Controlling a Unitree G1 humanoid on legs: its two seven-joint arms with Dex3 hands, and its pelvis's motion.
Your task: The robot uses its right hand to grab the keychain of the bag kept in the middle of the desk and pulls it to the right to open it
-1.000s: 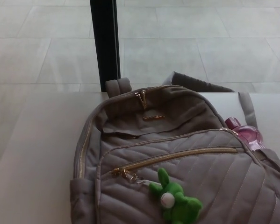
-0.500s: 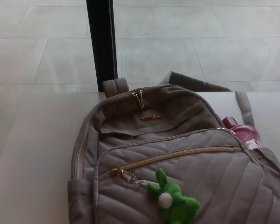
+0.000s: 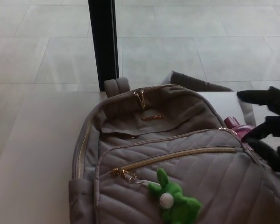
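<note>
My right hand (image 3: 269, 127) reaches in from the right edge of the view, its thick black fingers (image 3: 259, 97) spread apart and closed on nothing, hovering over the right shoulder of the backpack (image 3: 177, 158). The grey quilted backpack lies on its back in the middle of the pale desk (image 3: 32, 154), its top carry loop (image 3: 117, 87) pointing away from me toward the black post (image 3: 104, 44) that stands on the tiled floor (image 3: 200, 42) beyond. The front pocket's gold zipper (image 3: 177, 156) runs closed across the quilted panel, with its pull (image 3: 122, 173) sitting at the left end. From that pull a short link leads to the green plush keychain (image 3: 175, 201), which rests on the front of the bag near the lower edge of the view, well apart from my hand. A second pair of gold pulls (image 3: 140, 98) sits at the top of the main compartment, just above a small gold logo (image 3: 153, 117). A pink bottle (image 3: 236, 126) pokes out of the side pocket on the right, just under my fingers, and a grey strap (image 3: 246, 109) trails onto the desk behind it. My left hand does not appear.
</note>
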